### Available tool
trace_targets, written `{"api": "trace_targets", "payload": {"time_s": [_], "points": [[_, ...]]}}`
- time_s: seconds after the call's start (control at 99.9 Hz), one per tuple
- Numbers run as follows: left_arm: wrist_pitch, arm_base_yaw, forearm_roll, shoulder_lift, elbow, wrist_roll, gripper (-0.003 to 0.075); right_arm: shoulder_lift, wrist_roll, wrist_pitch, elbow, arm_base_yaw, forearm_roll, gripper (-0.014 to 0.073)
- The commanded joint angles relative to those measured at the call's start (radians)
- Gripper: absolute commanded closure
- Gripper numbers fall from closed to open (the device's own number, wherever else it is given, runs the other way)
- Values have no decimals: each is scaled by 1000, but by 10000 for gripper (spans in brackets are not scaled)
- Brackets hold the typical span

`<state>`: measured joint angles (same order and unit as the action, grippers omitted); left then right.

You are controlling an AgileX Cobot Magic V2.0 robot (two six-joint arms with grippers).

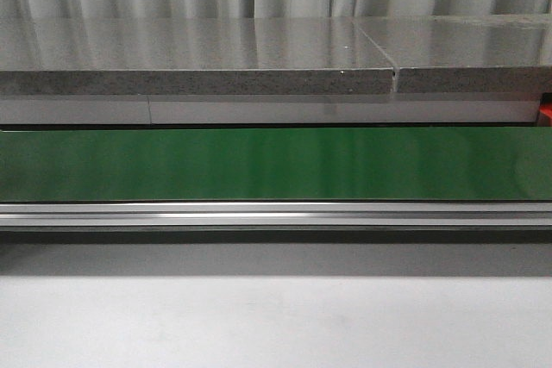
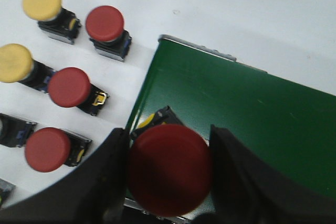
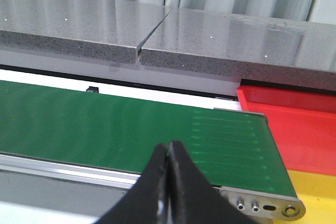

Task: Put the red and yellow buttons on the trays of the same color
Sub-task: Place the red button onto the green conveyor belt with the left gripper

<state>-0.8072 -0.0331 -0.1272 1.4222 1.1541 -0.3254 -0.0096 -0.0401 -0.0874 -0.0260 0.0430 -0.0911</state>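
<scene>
Conveyor belt (image 1: 276,164), flat green and glossy, spans your front view from nine to three o'clock, with a grey speckled stone ledge (image 1: 198,66) behind it; neither arm shows there.

On your left wrist view, the left gripper (image 2: 169,174) has its black fingers (image 2: 102,182) clamped on a red round-capped push button (image 2: 169,169), held over the belt's end. On the white table (image 2: 226,9) beside the belt, toward nine to eleven o'clock, you see three more red buttons (image 2: 105,23) and two yellow round-capped buttons (image 2: 42,1).

On your right wrist view, the right gripper (image 3: 169,182) is pressed together, holding nothing, above the belt's near edge. At three o'clock sits a red plastic tray (image 3: 294,124), with a yellow tray (image 3: 315,192) nearer at five o'clock.
</scene>
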Motion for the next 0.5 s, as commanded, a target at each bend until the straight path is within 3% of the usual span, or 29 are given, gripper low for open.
{"api": "trace_targets", "payload": {"time_s": [0.0,0.34,0.411,0.491], "points": [[24,26,-1,19,51,0,739,-17,4,78,10,3,-12,662],[25,33,1,132,53,16,734,-17,4,78,10,3,-12,662],[25,33,17,132,53,44,692,-17,4,78,10,3,-12,662],[25,33,26,132,53,53,580,-17,4,78,10,3,-12,662]]}}
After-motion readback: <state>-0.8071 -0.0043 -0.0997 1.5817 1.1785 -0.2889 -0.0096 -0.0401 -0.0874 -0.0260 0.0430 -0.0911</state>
